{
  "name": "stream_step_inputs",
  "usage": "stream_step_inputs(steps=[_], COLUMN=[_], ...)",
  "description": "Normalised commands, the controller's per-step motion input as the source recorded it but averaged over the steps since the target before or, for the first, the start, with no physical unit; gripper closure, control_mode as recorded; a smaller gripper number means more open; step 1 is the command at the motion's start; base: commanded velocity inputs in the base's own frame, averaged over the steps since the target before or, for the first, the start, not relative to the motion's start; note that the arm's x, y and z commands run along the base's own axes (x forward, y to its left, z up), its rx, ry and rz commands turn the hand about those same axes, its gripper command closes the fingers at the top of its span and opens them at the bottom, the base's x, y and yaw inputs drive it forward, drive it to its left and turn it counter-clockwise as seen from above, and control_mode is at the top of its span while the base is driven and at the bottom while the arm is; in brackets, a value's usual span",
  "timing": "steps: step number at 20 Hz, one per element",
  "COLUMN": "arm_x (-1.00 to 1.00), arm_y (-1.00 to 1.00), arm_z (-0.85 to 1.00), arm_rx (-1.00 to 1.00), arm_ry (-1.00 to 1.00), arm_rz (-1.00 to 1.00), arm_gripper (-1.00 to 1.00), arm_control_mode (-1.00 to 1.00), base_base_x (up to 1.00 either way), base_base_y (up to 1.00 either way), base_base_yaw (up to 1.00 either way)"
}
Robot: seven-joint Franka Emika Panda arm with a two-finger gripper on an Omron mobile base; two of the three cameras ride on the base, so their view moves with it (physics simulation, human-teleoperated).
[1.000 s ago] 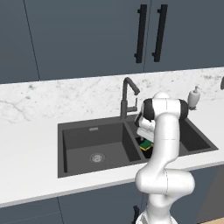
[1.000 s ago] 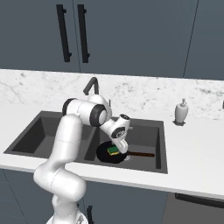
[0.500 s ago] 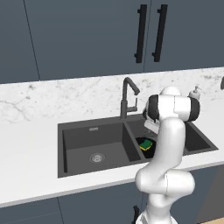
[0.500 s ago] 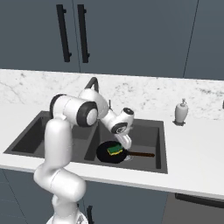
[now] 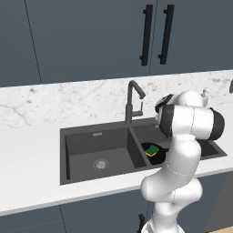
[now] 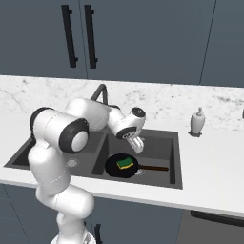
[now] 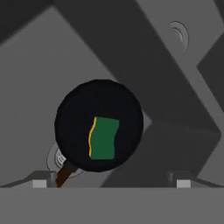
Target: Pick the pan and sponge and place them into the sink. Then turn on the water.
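Sponge [image 7: 104,138], green-topped block, lies in round black pan [image 7: 74,118]; hand [image 6: 137,144] spread, empty.

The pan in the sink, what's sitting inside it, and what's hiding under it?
The sponge lies green side up inside the pan. Under the pan is the sink floor; a bit of the metal drain peeks out by the handle, the rest is covered.
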Motion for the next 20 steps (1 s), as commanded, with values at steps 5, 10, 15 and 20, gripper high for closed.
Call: stream_step_inputs(steps=[5, 10, 15, 20], arm_x=[-0.38, -0.3, -0.2, -0.03], arm_y=[0.0, 0.0, 0.06, 0.02], arm_z=[0.76, 0.28, 0.08, 0.09], arm_rx=[0.0, 0.08, 0.21, 0.28], arm_ry=[-0.04, 0.01, 0.01, 0.05], arm_rz=[-0.04, -0.25, -0.45, -0.53], arm_gripper=[-1.0, -1.0, -1.0, -1.0], arm_control_mode=[-1.0, -1.0, -1.0, -1.0], base_base_x=[0.0, 0.0, 0.0, 0.0], base_base_y=[0.0, 0.0, 0.0, 0.0], base_base_yaw=[0.0, 0.0, 0.0, 0.0])
